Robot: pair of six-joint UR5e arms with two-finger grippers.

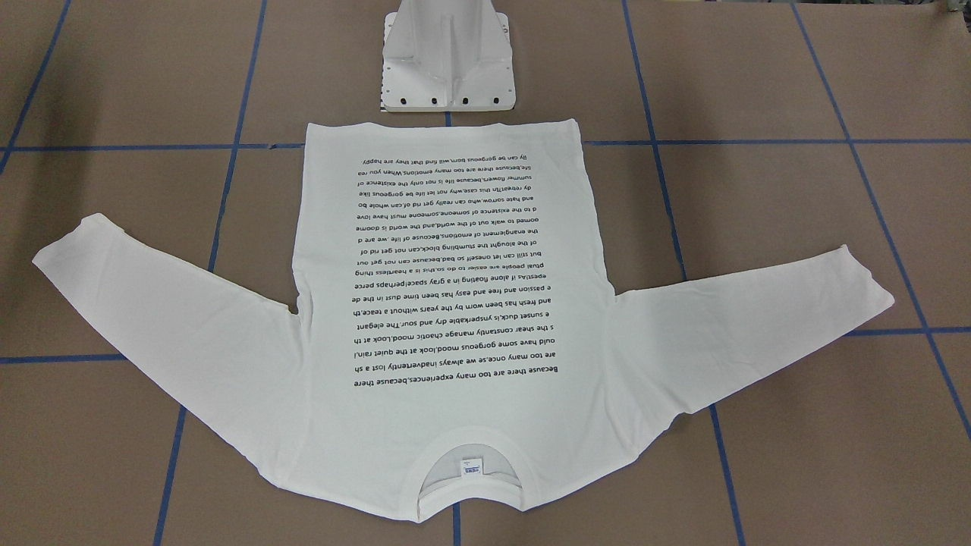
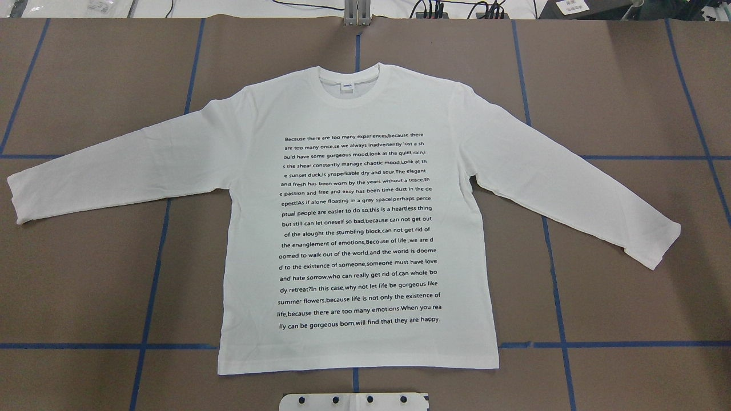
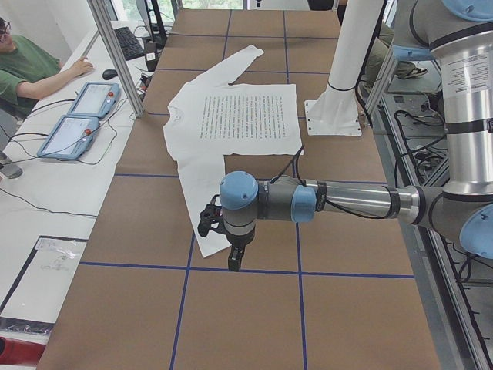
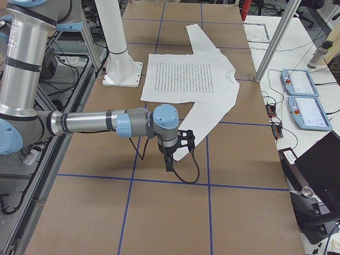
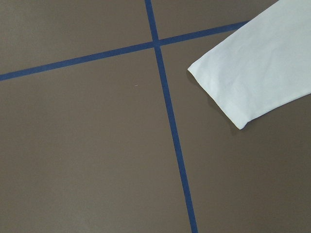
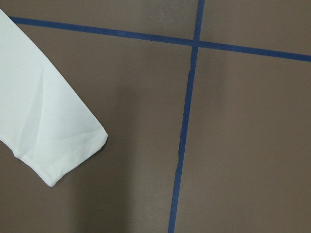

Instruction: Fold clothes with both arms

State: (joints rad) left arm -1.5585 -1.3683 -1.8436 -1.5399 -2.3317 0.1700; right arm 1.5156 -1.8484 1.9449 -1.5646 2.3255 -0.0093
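The left claw (image 3: 234,262) hangs point-down over the desk (image 2: 85,85), just beside the left cuff (image 5: 243,92). The right claw (image 4: 169,163) hangs the same way by the right cuff (image 6: 53,145). Only the side cameras catch them, so how far either is open cannot be told. With the cloth lying flat, neither appears to hold anything. Between them the white T-shirt (image 2: 360,228) is spread print-up across the blue tape lines (image 2: 154,285), its hem near the pedestal base (image 1: 447,68), its collar at the far side and its sleeves angled outward. That symmetric layout seems meant to give each arm its own sleeve for the first fold, which has not yet begun.
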